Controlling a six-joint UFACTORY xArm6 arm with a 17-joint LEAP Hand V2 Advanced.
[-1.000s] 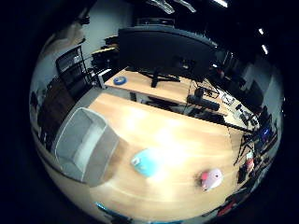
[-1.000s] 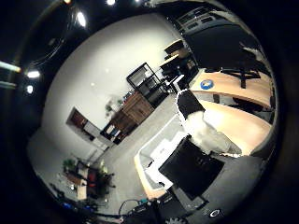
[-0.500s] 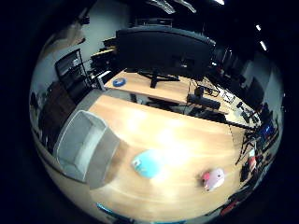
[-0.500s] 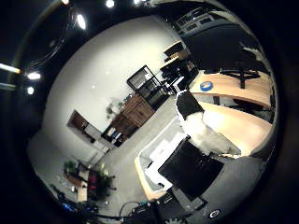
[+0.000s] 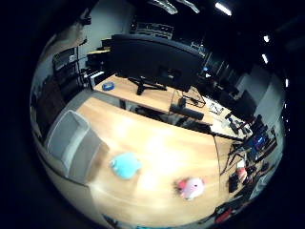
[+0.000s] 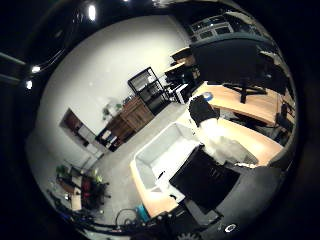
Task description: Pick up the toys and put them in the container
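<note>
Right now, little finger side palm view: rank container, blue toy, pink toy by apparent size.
1. grey container, clearly largest.
2. blue toy.
3. pink toy, looking only slightly smaller than the blue one; they're too alike to rank firmly.

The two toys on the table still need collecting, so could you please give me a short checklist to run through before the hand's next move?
1. Teal toy lies free on the wooden table, beside the container: ok.
2. Pink toy lies free on the table, farther from the container than the teal one: ok.
3. Grey container sits upright at the table's edge with its opening clear; nothing visible inside: ok.
4. Hand holds nothing: ok for what shows; whether its fingers are open or curled: cannot tell.
5. Hand is close over a toy: not ok, both toys look small and far from the palm.
6. Table between toys and container is free of obstacles: ok.
</note>
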